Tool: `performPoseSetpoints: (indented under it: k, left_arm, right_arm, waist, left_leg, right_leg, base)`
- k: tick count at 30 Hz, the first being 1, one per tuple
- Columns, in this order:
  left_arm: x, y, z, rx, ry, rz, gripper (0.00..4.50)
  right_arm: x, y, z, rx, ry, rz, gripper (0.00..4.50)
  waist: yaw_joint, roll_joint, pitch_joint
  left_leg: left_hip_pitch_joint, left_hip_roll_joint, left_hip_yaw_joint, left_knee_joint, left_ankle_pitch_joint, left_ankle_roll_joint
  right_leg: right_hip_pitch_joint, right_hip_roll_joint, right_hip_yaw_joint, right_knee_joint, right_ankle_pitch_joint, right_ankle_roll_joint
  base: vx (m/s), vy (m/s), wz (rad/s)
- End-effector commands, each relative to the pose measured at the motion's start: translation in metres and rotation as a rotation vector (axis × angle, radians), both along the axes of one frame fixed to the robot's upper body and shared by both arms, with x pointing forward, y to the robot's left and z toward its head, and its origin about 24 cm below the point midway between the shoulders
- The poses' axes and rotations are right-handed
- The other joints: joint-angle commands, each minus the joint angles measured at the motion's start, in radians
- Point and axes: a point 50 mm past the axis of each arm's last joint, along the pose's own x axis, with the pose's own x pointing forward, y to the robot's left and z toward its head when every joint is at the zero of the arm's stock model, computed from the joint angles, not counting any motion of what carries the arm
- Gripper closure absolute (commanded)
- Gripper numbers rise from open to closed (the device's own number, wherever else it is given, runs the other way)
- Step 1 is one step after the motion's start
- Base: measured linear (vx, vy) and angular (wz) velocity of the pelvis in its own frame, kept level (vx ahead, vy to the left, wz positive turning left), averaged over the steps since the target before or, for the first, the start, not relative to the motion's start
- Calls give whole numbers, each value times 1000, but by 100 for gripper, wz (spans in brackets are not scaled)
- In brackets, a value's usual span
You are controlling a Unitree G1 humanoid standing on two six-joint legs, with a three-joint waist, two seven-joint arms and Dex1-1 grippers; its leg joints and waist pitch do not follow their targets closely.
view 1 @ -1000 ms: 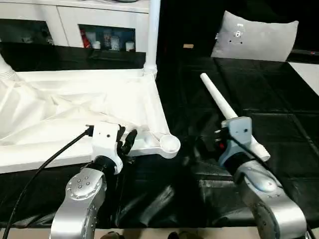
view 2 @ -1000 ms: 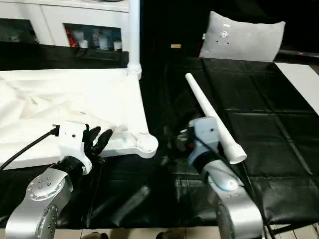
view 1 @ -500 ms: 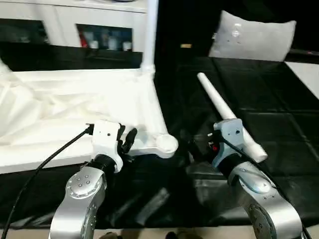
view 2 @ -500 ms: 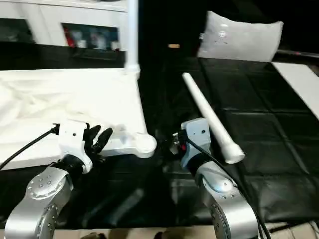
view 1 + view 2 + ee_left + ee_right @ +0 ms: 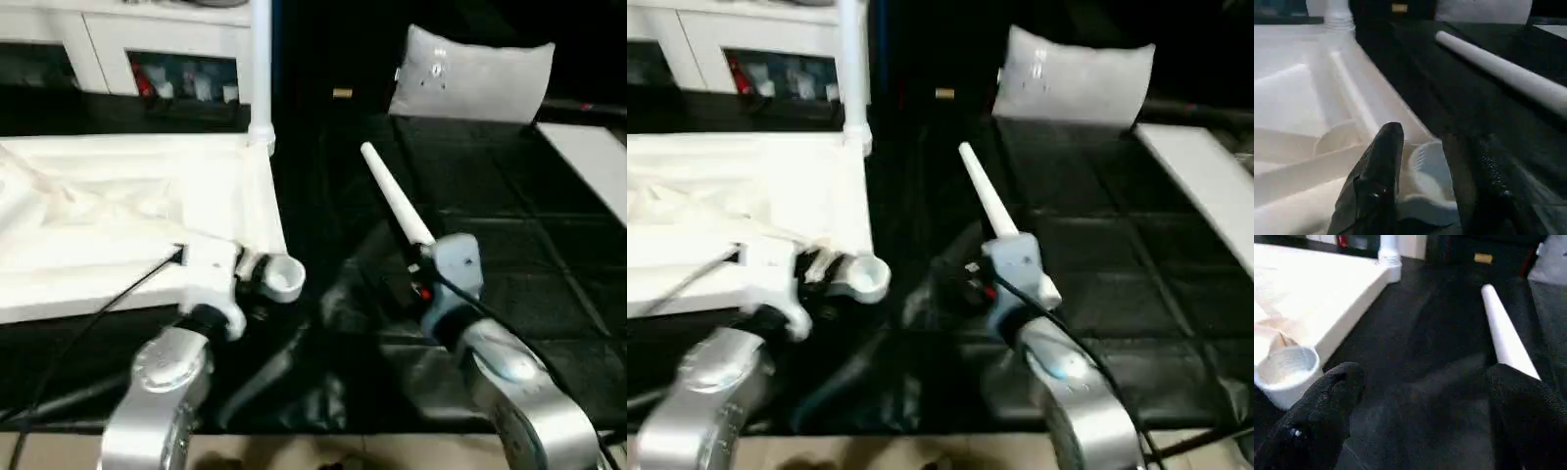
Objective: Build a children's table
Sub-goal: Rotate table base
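Camera view has swung between frames, so most of the apparent shift is the head, not the parts; the left tool (image 5: pixel 1420 186) keeps its half-closed spread and the right tool (image 5: pixel 1425 416) stays wide open, holding nothing.

Table top (image 5: pixel 127 206) lies upside down on the black surface (image 5: pixel 509 245), toward its left side, ribbed underside up. One leg (image 5: pixel 261 69) already stands upright in the far corner socket. Near corner socket (image 5: pixel 282 276) is empty, open end up.

Left tool: fingers (image 5: pixel 1376 181) straddle the near socket, one over the rim side, one just outside. Can't tell whether they actually pinch the socket wall or only bracket it.

Loose leg (image 5: pixel 397 206) lies flat on the surface, right of the top, well apart from it. Long axis runs from near-right to far-left; narrow end points to the far edge, thick end is near, hidden behind the right wrist in the head views. In the right wrist view the leg passes just beside the right finger (image 5: pixel 1528 406), not between the two fingers.

Key relation, as a judgement: right arm is plainly the nearer one to the loose leg, which lies slightly to its outer side, so the tool needs to shift sideways before closing across the shaft. Empty socket lies to the left of that leg.
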Motion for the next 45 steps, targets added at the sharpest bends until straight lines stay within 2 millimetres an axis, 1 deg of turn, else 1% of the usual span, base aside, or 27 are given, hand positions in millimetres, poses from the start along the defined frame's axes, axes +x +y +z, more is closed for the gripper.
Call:
performPoseSetpoints:
  k: [1,2,3,4,5,6,7,8,9,10,12,14,18,20,22,23,24,25,27,30,32,33,34,35,37,39,45]
  left_arm:
    - [-1,2,-1,10,7,5,291]
    - [-1,2,-1,9,7,3,291]
    - [-1,1,0,7,7,1,291]
    - [-1,2,-2,-22,26,13,291]
    - [-1,2,-2,-22,26,14,291]
    - [0,3,-3,-24,33,24,291]
    - [1,4,-4,-13,35,24,291]
    - [1,4,-3,5,29,13,291]
    - [0,3,-3,14,29,5,291]
    - [0,3,-3,14,29,5,291]
    - [-2,1,-4,28,28,-26,291]
    - [-4,0,-5,7,30,-48,291]
    - [-7,-2,-6,-3,37,-66,291]
    - [-7,-3,-6,6,34,-79,291]
    - [-8,-4,-5,8,32,-85,291]
    - [-8,-5,-5,8,31,-86,291]
    - [-8,-5,-4,3,28,-92,291]
    - [-8,-5,-4,3,28,-92,291]
    - [-8,-6,-3,-2,23,-95,291]
    - [-9,-6,-4,8,21,-94,291]
    - [-9,-6,-4,7,21,-95,291]
    - [-9,-6,-4,8,22,-97,291]
    - [-9,-6,-4,8,22,-97,291]
    - [-9,-6,-5,10,24,-100,291]
    - [-8,-7,-5,14,26,-109,291]
    - [-8,-7,-5,13,27,-113,291]
    - [-6,-8,-3,-5,25,-107,291]
  right_arm:
    - [0,1,3,-2,-17,1,0]
    - [0,1,2,-7,-17,2,0]
    - [0,1,2,-14,-17,4,0]
    - [0,1,1,-18,-15,4,0]
    - [0,1,1,-18,-15,4,0]
    - [1,2,1,-23,-14,3,0]
    - [1,2,2,-27,-12,0,0]
    - [1,1,3,-25,-13,-1,0]
    - [0,1,3,-21,-12,-5,0]
    - [0,1,3,-21,-12,-5,0]
    - [-3,0,1,-20,-4,-12,0]
    - [-5,0,-1,-21,7,-17,0]
    - [-4,0,-2,-25,9,-17,0]
    - [0,0,-1,-30,3,-22,0]
    - [1,-1,1,-30,-2,-26,0]
    - [2,-1,1,-29,-3,-27,0]
    - [2,-2,1,-26,-3,-28,0]
    - [2,-2,1,-26,-3,-28,0]
    - [0,-2,1,-24,-1,-23,0]
    - [-1,0,-1,-29,2,-8,0]
    - [-1,1,-1,-29,1,-6,0]
    - [1,2,1,-28,-5,-6,0]
    - [1,2,1,-28,-5,-6,0]
    - [2,2,2,-29,-8,-7,0]
    - [2,2,3,-28,-12,-8,0]
    - [0,1,3,-28,-12,-7,0]
    - [-5,1,1,-44,-7,15,0]
  waist:
    - [1,5,-34]
    - [-22,41,-53]
    - [-31,70,-80]
    - [-39,57,-68]
    - [-38,54,-62]
    - [-35,37,-59]
    - [-34,30,-61]
    - [7,15,-56]
    - [13,0,-64]
    - [5,-16,-59]
    - [8,-8,-51]
    - [3,-4,-47]
    - [-11,16,-52]
    - [-14,21,-49]
    - [-18,21,-56]
    - [-16,22,-56]
    - [-16,24,-52]
    - [-16,24,-52]
    - [-19,22,-40]
    - [-21,20,-31]
    - [-20,23,-34]
    - [-20,21,-39]
    - [-19,24,-38]
    - [-21,36,-40]
    - [-21,32,-57]
    - [-19,39,-63]
    - [-14,36,-65]
  left_leg:
    - [-18,29,-20,-78,-59,68]
    - [28,187,-125,-173,-7,144]
    - [88,343,-209,-211,38,223]
    - [79,281,-183,-200,134,279]
    - [65,247,-160,-198,154,325]
    - [34,168,-117,-181,136,354]
    - [19,112,-88,-158,102,319]
    - [-32,30,-29,-109,28,112]
    - [-14,44,-25,-117,-3,34]
    - [-16,49,-24,-153,-36,-54]
    - [0,53,-14,-166,-96,-102]
    - [-1,58,-13,-179,-130,-136]
    - [-1,82,-22,-204,-239,-166]
    - [2,85,-25,-209,-264,-170]
    - [-1,86,-26,-212,-249,-170]
    - [8,87,-23,-213,-260,-167]
    - [23,89,-21,-215,-350,-166]
    - [23,89,-21,-215,-350,-166]
    - [49,85,-19,-217,-470,-151]
    - [74,75,-11,-216,-516,-122]
    - [80,76,-9,-219,-500,-113]
    - [67,74,-3,-225,-425,-94]
    - [72,76,-1,-226,-415,-90]
    - [68,76,1,-228,-365,-80]
    - [60,68,10,-221,-221,-40]
    - [54,60,12,-216,-124,-3]
    - [56,49,12,-203,6,69]
  right_leg:
    - [68,-127,74,-199,-372,14]
    - [38,-80,17,-149,-277,119]
    - [-26,-96,19,35,-226,149]
    - [-77,-97,51,106,-148,101]
    - [-75,-99,69,102,-103,76]
    - [-42,-107,102,33,-29,25]
    - [-21,-112,113,-20,-11,-6]
    - [33,-200,136,-125,-129,-41]
    - [28,-194,141,-130,-224,2]
    - [37,-155,129,-121,-343,94]
    - [18,-142,134,-144,-529,171]
    - [11,-129,122,-150,-611,168]
    - [7,-101,106,-122,-399,73]
    - [6,-99,105,-117,-338,52]
    - [18,-98,103,-110,-248,30]
    - [17,-98,103,-110,-226,22]
    - [19,-99,102,-120,-299,19]
    - [19,-99,102,-120,-299,19]
    - [19,-95,92,-143,-462,21]
    - [31,-90,81,-170,-582,14]
    - [42,-92,83,-171,-574,5]
    - [68,-92,92,-167,-504,-16]
    - [66,-92,92,-166,-484,-29]
    - [79,-89,95,-156,-408,-54]
    - [107,-82,98,-140,-208,-94]
    - [123,-77,98,-130,-86,-115]
    - [154,-67,98,-115,58,-146]
  base:
    - [-44,-83,7]
    - [-37,-99,5]
    - [-31,-87,2]
    - [-31,-87,2]
    - [-31,-82,4]
    - [-44,-118,5]
    - [-44,-118,5]
    - [-103,-139,-14]
    - [-120,-167,-17]
    - [-120,-167,-17]
    - [-75,-144,1]
    - [-63,-98,2]
    - [0,0,0]
    - [3,26,-2]
    - [5,58,-7]
    - [14,50,-5]
    - [0,0,0]
    - [0,0,0]
    - [0,0,0]
    - [0,0,0]
    - [27,8,-1]
    - [89,14,0]
    - [89,14,0]
    - [98,13,0]
    - [85,14,-1]
    - [95,17,0]
    - [92,9,3]
